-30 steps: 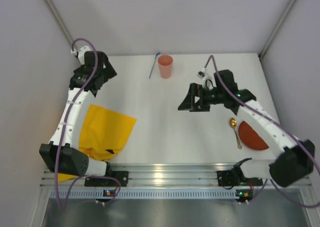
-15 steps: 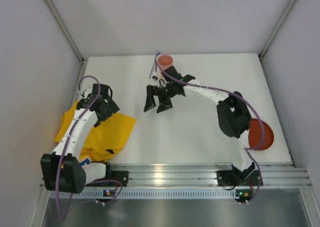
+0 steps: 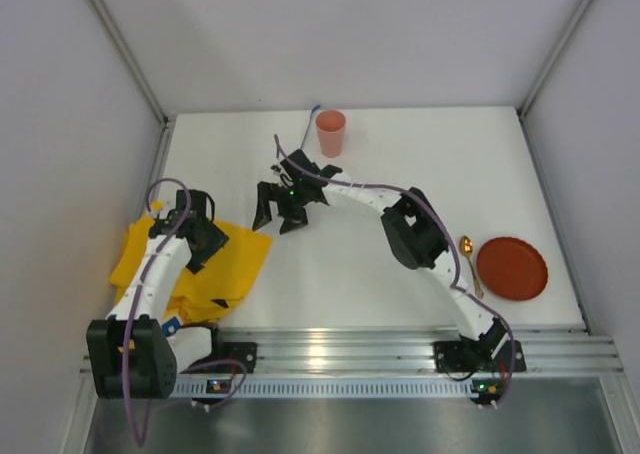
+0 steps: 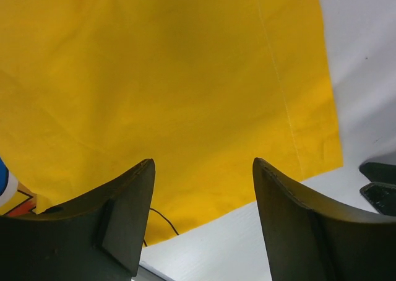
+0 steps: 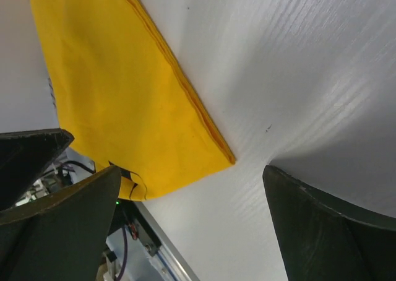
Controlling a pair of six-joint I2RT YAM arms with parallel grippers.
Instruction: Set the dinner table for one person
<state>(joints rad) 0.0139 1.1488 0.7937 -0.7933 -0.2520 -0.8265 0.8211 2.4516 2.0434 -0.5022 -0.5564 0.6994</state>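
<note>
**Jaws spread wide, cup and plate standing apart**

The white surface [image 3: 400, 174] fills the floor of the booth, with an aluminium rail [image 3: 340, 346] along its near edge. A yellow cloth [image 3: 215, 264] lies crumpled on its near left part.

The left arm [image 3: 150, 274] bends over this cloth. In the left wrist view its jaws are released and held well apart, with yellow fabric showing through the gap. The right arm [image 3: 370, 196] reaches across from the right side. Its jaws are also released and spread wide, over bare white surface just beside the cloth's far right corner, which shows in the right wrist view.

A pink cup [image 3: 331, 132] stands upright near the far edge, mouth up. From above its inside shows only its own pink colour. A thin blue stick [image 3: 308, 132] lies just to its left, apart from it.

A red plate [image 3: 512, 268] lies flat at the near right. Its face shows plain red. A gold spoon [image 3: 469, 262] lies on the surface just beside the plate's left rim, not on the plate. Cup and plate are well apart.
</note>
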